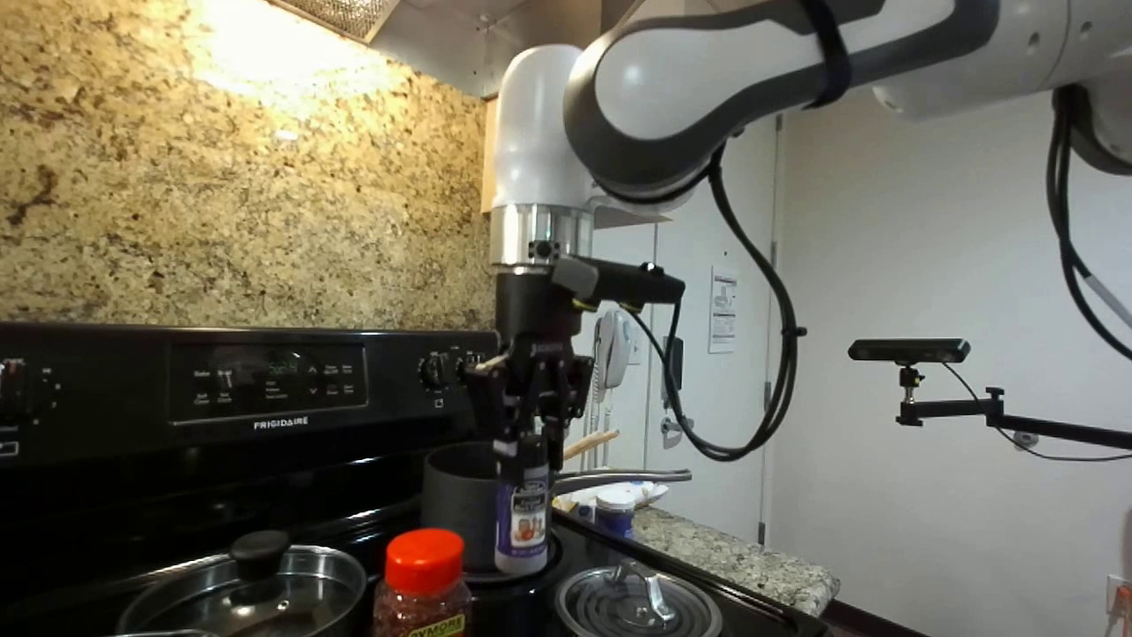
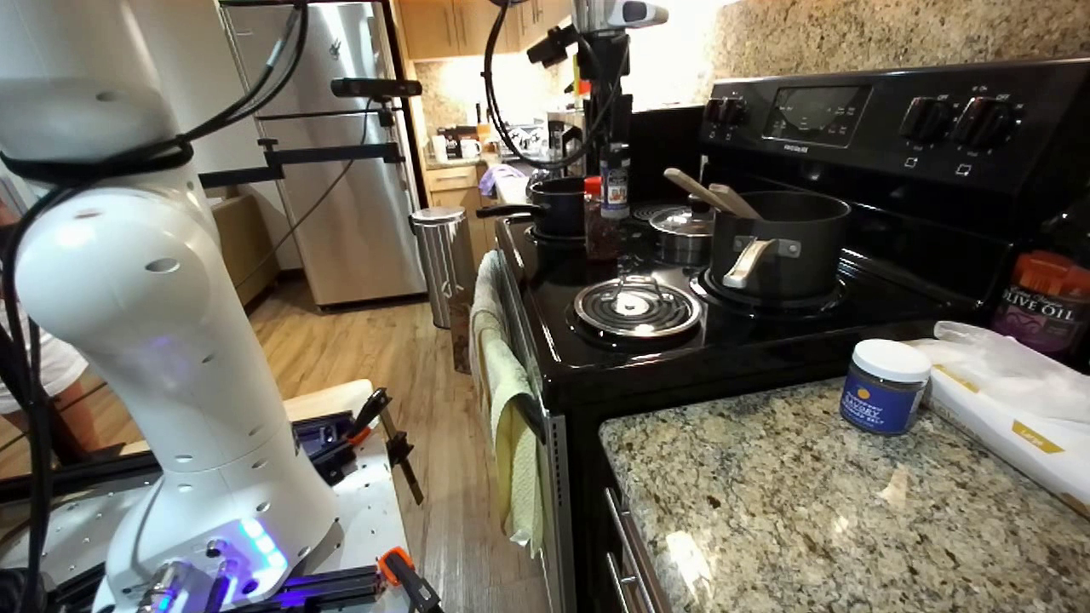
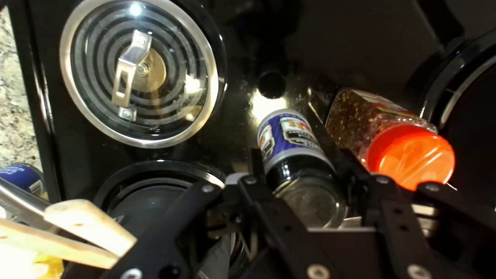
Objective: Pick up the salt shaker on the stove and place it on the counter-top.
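Gripper point(image 1: 532, 462), one, mine: pointing down, fingers drawn in to the width of a single slim article, which sits between them.

Salt shaker point(image 1: 524, 526), one: dark cap, purple-blue label, the small print not safely legible. Held in my gripper, a finger to each side at the cap and upper label. Long axis upright, in line with my fingers, cap toward the wrist, base downward. Base apparently off the stove point(image 2: 749, 336): in an exterior view the jar point(image 2: 602, 238) with the orange-red lid shows behind and below it.

Counter-top point(image 2: 766, 502), speckled stone, one: the governing relation. It lies past the stove's edge, at the left border of the wrist view, well apart from the shaker. I judge the grasp made and the next move a sideways carry that way, shaker kept upright.

Obstacles, two: glass lid point(image 3: 143, 71), over a burner, between shaker and counter-top; dark pot point(image 1: 455, 504), near the shaker, with wooden utensils point(image 3: 89, 224) jutting past its rim. Judgement: carry high, on the lid side, lest the base catch the wood.

On the counter-top: blue jar point(image 2: 886, 387), white cap, beside a white box point(image 2: 1005, 426). I would set down apart from both.
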